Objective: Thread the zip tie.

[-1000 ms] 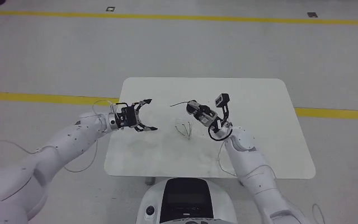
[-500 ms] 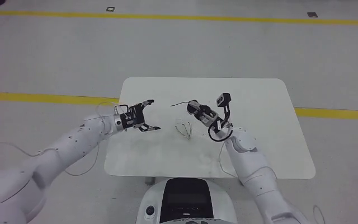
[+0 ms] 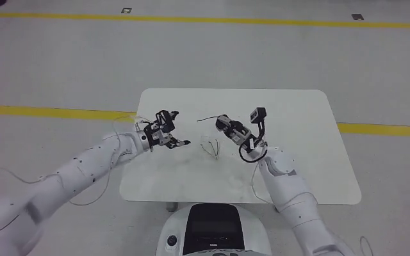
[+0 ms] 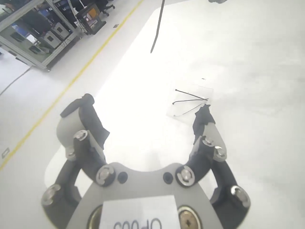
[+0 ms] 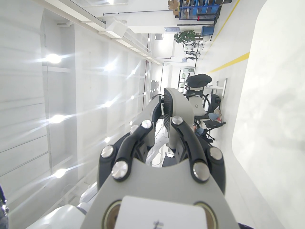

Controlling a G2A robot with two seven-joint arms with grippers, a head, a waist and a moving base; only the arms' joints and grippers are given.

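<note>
Black zip tie [image 3: 205, 118] is gripped at one end by R pincer [image 3: 220, 120], which is clenched on it above the white surface [image 3: 301, 128]. Rest of the tie sticks out free twd the L arm, long axis approx. along the line betw. the two pincers. L pincer [image 4: 146, 102] is released, jaws spread wide, nothing in it. Free tip of the tie points back at it w/ a clear gap, no contact. Can't tell whether the free end is head or tail, too thin.

Spare ties [image 4: 190, 100], three or so, lie on a clear sheet [image 4: 202, 92] on the surface. They sit below and betw. the pincers, near L pincer but untouched.

Judgement: L is the only free arm and already faces the tip, so the next move prob. turns on L coming in along the tie's axis to take that end. Tie looks thin and floppy, so the tip may swing off line. The spread jaws give some margin.
</note>
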